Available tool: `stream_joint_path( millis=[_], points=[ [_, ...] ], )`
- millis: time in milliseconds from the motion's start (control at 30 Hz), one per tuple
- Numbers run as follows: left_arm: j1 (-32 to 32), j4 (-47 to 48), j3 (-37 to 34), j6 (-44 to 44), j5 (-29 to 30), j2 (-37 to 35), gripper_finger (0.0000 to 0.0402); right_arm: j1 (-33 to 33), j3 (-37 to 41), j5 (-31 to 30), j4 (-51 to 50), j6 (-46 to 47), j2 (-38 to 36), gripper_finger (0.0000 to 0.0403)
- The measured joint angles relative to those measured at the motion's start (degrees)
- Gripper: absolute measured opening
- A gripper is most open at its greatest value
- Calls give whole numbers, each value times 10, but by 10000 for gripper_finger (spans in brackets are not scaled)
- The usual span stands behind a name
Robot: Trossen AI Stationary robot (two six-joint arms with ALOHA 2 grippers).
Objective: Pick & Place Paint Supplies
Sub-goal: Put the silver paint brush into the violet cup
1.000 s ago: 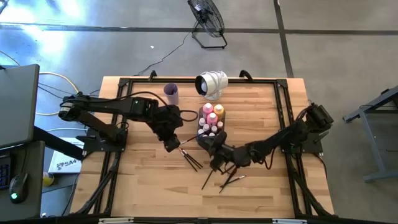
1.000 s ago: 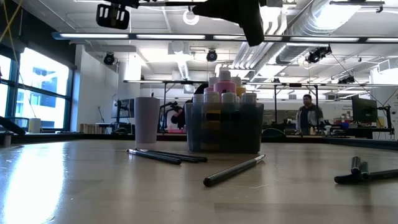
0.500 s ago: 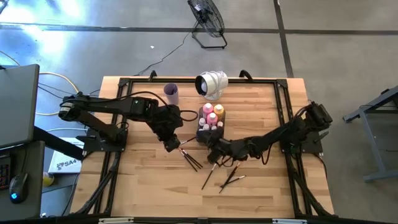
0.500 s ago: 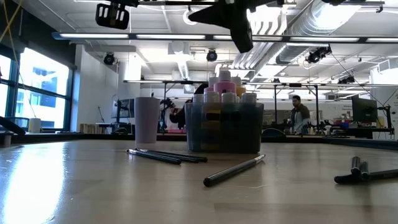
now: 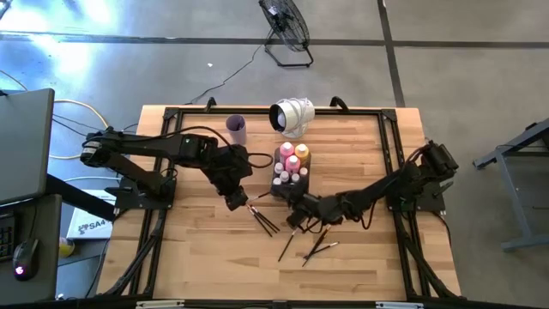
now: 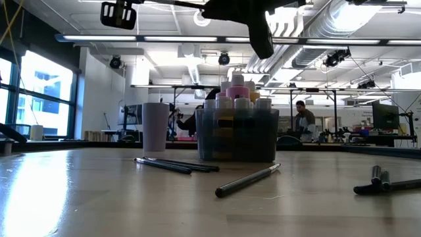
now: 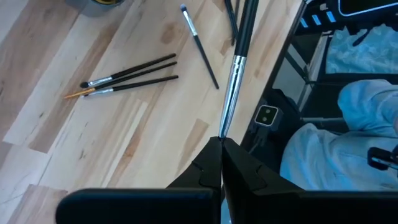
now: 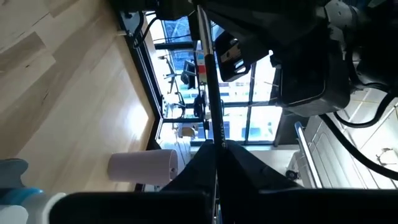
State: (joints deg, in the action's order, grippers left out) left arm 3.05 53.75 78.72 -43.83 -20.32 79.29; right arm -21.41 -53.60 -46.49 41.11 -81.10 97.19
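- The right gripper (image 5: 296, 219) has just closed. A moment ago its fingers stood wide; now they pinch a paintbrush (image 8: 208, 81), which runs straight out ahead of them.
- The left gripper (image 5: 238, 201) is closed on the same brush (image 7: 235, 74), as before, and waits near the tray (image 5: 290, 178) of paint bottles (image 5: 292, 158).
- Loose brushes (image 5: 264, 220) lie on the table between and below the two grippers.
- The lilac cup (image 5: 236, 130), probably the brushes' goal, stands well beyond the left gripper.
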Motion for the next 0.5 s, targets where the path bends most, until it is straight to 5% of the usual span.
stream_joint_path(
  millis=[500],
  points=[
    [0, -30, 0, 68, 27, 1, 26, -8, 0, -55, -7, 19, -1, 6]
  ],
)
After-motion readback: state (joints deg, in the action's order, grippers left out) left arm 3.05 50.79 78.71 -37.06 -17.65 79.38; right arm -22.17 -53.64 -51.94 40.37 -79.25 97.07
